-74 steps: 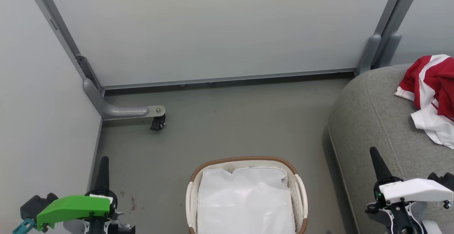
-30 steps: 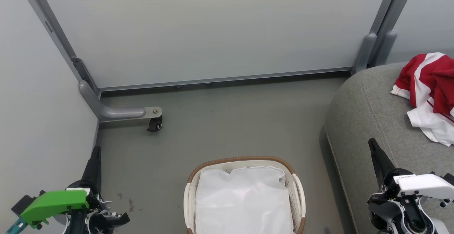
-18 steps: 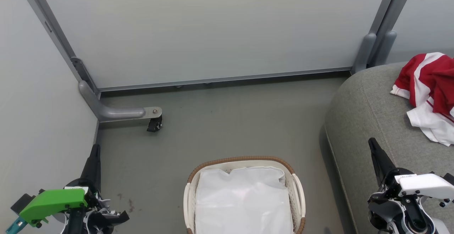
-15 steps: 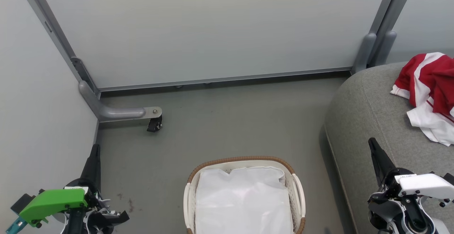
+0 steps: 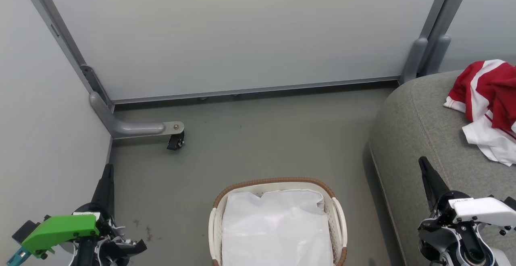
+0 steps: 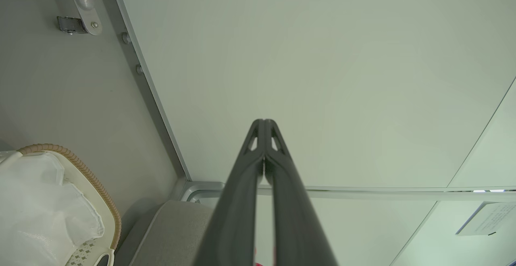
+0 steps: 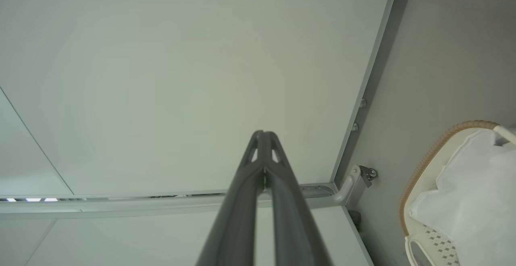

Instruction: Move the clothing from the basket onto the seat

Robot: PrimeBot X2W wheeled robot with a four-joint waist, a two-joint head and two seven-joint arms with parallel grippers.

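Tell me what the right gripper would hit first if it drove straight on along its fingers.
Most likely the pale wall panel: in the wrist view the right gripper, shut, points at it with nothing between. The basket lies off to one side. The panel's distance is unclear.

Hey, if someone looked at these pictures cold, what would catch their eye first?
The red and white clothing crumpled on the grey seat at the head view's right edge. Then the basket at bottom centre, a glossy white liner sheet showing inside. The left gripper and right gripper sit in the lower corners, jaws shut.
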